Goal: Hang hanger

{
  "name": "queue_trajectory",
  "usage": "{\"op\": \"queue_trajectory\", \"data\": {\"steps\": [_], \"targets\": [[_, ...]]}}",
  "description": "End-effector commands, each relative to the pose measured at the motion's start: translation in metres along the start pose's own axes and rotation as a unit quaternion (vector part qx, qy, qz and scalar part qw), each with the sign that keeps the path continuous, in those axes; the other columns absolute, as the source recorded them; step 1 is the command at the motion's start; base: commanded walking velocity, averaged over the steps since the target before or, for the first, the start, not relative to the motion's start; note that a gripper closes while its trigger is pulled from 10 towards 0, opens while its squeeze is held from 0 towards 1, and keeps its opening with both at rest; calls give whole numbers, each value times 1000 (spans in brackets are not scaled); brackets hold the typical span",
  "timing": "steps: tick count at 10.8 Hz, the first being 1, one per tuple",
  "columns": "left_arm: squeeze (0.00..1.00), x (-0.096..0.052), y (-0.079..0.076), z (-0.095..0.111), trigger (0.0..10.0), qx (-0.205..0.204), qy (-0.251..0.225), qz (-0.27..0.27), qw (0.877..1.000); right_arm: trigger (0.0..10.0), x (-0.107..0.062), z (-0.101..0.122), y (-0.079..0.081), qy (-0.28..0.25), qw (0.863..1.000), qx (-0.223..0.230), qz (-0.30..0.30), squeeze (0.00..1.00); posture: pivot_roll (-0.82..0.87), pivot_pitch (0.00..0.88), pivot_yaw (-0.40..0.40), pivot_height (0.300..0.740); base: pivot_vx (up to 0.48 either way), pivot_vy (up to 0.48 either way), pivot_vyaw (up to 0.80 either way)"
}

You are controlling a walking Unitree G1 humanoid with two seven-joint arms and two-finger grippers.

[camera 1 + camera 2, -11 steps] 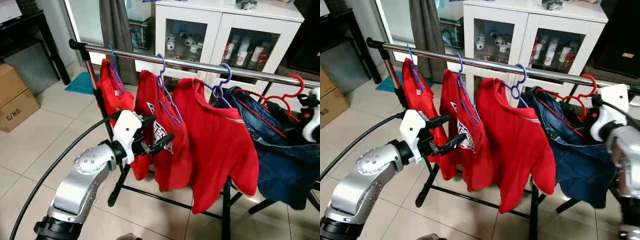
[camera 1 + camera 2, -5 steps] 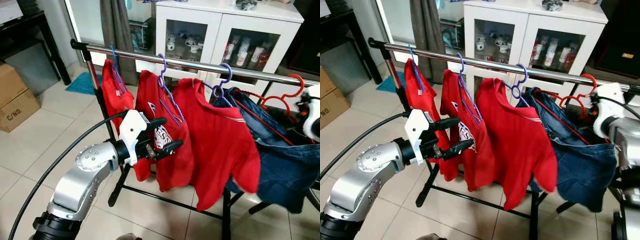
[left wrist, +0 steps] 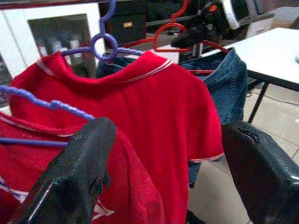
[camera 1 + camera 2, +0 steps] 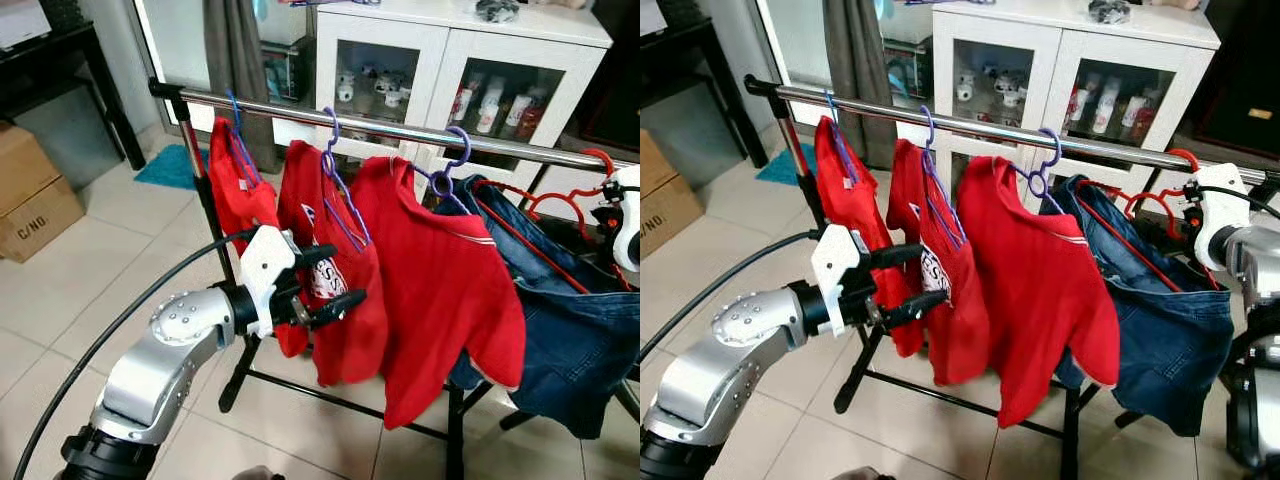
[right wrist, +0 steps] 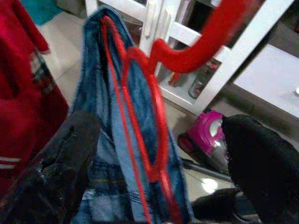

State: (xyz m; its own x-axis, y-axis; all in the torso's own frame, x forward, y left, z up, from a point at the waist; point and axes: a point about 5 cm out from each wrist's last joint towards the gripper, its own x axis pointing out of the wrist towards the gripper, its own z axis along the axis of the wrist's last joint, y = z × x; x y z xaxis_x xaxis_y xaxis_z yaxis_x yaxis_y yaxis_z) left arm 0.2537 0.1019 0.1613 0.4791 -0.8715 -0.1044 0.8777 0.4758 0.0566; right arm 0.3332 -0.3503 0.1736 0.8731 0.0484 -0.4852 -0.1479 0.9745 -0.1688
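A red hanger [image 4: 1178,160] carrying a blue denim garment [image 4: 570,320] has its hook over the chrome rail [image 4: 400,130] at the rail's right end. My right gripper [image 5: 161,140] is right at that hanger. It is open, and the hanger's red neck [image 5: 158,116] runs through the wide gap between its fingers [image 5: 60,163]. Its white wrist [image 4: 1218,205] sits just right of the hook. My left gripper [image 4: 335,278] is open and empty, held in front of the middle red shirt [image 4: 335,270].
Three red shirts on purple hangers [image 4: 335,170] fill the rail's left and middle. Behind the rack stands a white glass-door cabinet [image 4: 470,60]. A cardboard box [image 4: 30,195] and a dark table [image 4: 60,70] are at the left. The rack's black base [image 4: 330,395] crosses the tiled floor.
The denim garment and the nearest red shirt have swung slightly. My left gripper has edged toward the red shirts. The right wrist has dropped a little beside the red hook.
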Motion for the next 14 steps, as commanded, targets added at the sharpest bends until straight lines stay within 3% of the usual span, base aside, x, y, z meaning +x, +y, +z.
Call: {"op": "queue_trajectory", "data": {"steps": [1, 2, 3, 6, 9, 10, 11, 12, 13, 14], "targets": [[0, 0, -2, 3, 10000, 2, -2, -6, 1000, 7922, -4, 6, -8, 1, 1000, -9, -18, 0, -26, 0, -7, 740, 0, 0, 0], [0, -1, -2, 2, 10000, 2, -1, -5, 1000, 9725, -3, 5, -10, 6, 1000, -10, -27, 0, -25, 0, -8, 740, 0, 0, 0], [0, -1, -2, 2, 10000, 3, 2, -3, 1000, 10000, -2, 2, -11, 17, 999, -10, -42, 0, -23, 0, -11, 740, 0, 0, 0], [0, -1, -4, 1, 10000, 1, 4, -4, 1000, 10000, 3, -12, -5, 38, 999, 16, -31, 0, -19, 0, -14, 740, 0, 0, 0], [0, -2, -5, 1, 10000, 2, 6, -8, 1000, 9961, 6, -9, 6, 33, 998, 20, 51, 0, -19, 0, -14, 740, 0, 0, 0], [0, -2, -5, 1, 10000, 2, 6, -10, 1000, 7373, 5, -9, 6, 33, 998, 18, 56, 0, -23, 0, -9, 740, 0, 0, 0], [0, -1, -5, 2, 10000, 2, 6, -12, 1000, 2667, 5, -6, 5, 31, 998, 17, 55, 0, -27, 0, -5, 740, 0, 0, 0], [0, 0, -5, 2, 10000, 3, 6, -14, 1000, 941, 5, -5, 5, 31, 998, 17, 57, 0, -27, 0, -5, 740, 0, 0, 0], [0, 0, -4, 2, 10000, 4, 6, -15, 1000, 0, 4, -6, 5, 35, 997, 17, 60, 0, -28, 0, -4, 740, 0, 0, 0], [0, 0, -4, 2, 10000, 4, 6, -15, 1000, 0, 3, -7, 4, 42, 997, 16, 61, 0, -27, 0, -5, 740, 0, 0, 0]]}}
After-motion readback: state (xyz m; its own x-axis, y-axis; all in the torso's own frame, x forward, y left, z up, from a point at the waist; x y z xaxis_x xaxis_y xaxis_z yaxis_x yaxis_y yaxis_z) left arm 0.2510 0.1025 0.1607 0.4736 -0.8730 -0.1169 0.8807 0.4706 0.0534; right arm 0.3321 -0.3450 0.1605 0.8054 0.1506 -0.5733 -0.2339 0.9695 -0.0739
